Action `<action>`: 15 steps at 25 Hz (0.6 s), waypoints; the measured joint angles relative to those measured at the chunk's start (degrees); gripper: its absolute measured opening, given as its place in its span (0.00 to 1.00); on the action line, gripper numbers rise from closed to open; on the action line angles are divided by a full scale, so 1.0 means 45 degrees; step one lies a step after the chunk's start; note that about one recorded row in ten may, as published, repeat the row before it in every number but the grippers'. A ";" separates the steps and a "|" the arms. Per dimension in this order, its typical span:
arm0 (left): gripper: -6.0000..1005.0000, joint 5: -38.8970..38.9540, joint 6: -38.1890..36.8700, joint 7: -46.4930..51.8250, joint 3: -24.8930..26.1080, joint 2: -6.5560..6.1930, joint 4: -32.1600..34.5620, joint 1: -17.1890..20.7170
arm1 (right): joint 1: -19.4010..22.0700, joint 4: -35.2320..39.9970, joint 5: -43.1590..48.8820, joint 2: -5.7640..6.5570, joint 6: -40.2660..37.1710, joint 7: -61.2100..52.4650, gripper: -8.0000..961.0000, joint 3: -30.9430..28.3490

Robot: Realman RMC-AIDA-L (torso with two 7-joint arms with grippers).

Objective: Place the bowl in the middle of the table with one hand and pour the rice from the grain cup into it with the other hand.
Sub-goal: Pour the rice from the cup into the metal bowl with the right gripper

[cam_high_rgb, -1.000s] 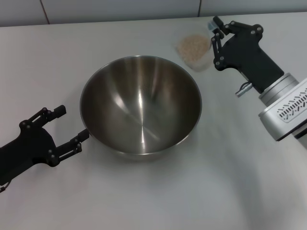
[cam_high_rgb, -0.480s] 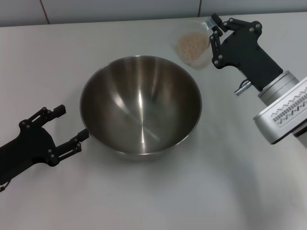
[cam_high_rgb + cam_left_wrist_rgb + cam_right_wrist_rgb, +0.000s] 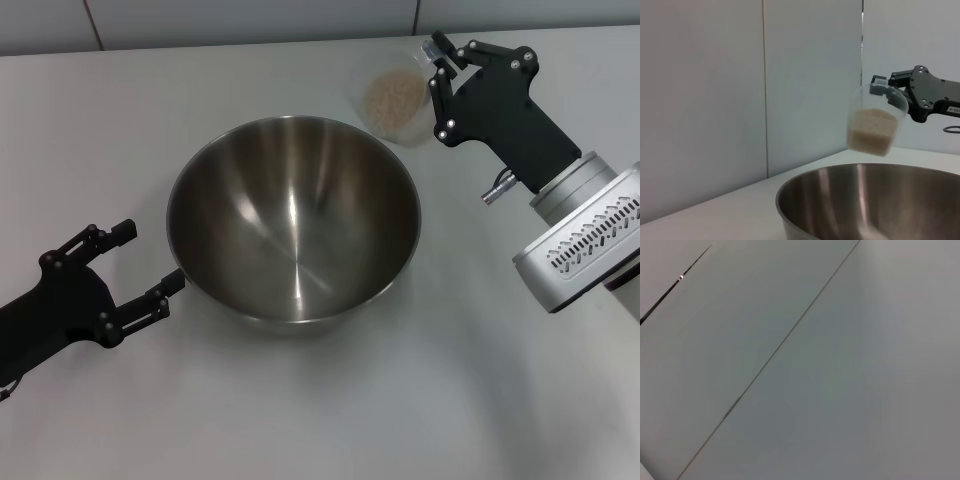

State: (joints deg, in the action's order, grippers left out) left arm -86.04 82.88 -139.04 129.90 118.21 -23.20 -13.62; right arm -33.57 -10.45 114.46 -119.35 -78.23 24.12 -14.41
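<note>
One grain cup [image 3: 874,125] hangs upright, tab gripped by right claw [image 3: 440,62].

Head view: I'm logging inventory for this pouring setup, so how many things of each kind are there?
Stainless-steel mixing bowl: 1
Grain cup holding rice: 1
Grippers, left gripper and right gripper: 2
Table: 1
Total: 5

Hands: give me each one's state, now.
Left hand: open, empty, beside the bowl.
Right hand: closed on the grain cup, lifted, rice inside.
</note>
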 joint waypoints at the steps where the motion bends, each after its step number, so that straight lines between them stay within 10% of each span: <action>1: 0.83 0.0000 -0.0001 0.0000 0.0000 0.0000 0.0000 0.0001 | -0.0001 0.0000 0.0005 -0.0001 -0.0001 0.0047 0.05 0.0000; 15: 0.83 0.0000 0.0039 0.0000 -0.0020 -0.0001 -0.0091 0.0074 | 0.0060 -0.0335 0.0029 -0.0002 0.0061 0.1500 0.05 0.0020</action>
State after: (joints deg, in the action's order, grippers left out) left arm -86.04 83.06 -139.04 129.81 118.20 -23.61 -13.29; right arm -33.31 -11.95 114.59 -119.36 -77.96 30.87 -14.32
